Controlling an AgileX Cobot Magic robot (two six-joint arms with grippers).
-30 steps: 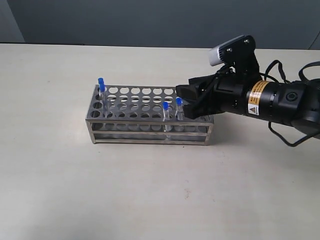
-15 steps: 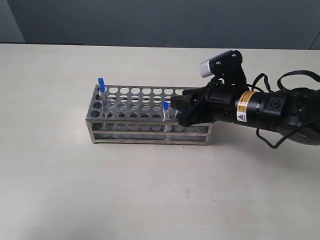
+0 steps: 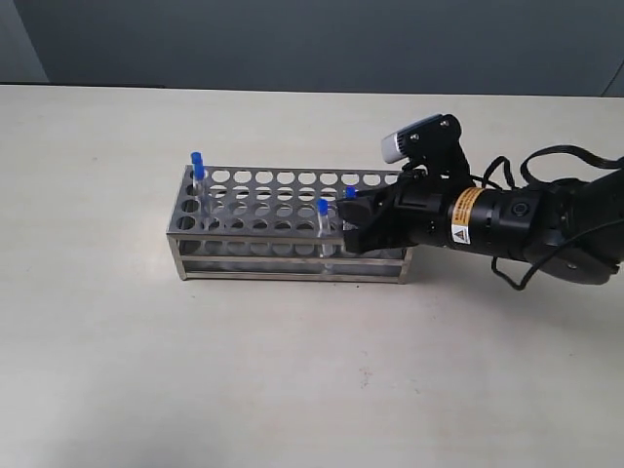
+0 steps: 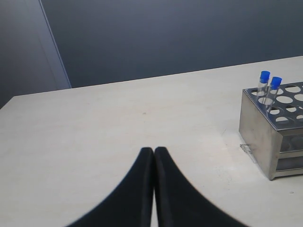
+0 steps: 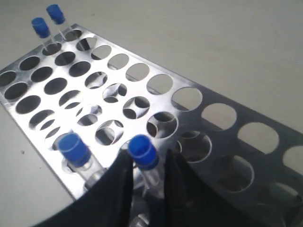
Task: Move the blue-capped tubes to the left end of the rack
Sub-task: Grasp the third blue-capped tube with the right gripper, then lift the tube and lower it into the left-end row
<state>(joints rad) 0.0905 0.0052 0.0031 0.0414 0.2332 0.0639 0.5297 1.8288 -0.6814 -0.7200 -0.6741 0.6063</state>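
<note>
I look over a pale beige matte tabletop [image 3: 244, 390] running far to a plain dark grey-blue wall [image 3: 292, 39]

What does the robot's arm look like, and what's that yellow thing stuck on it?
The right arm is a fat, round black tube. The yellow thing is a yellow-and-orange warning sticker wrapped round it. Black cables loop off the arm, and a little silver camera sits on top. Its claw is black. The other claw has two smooth black fingers that curve to thin tips.
</note>
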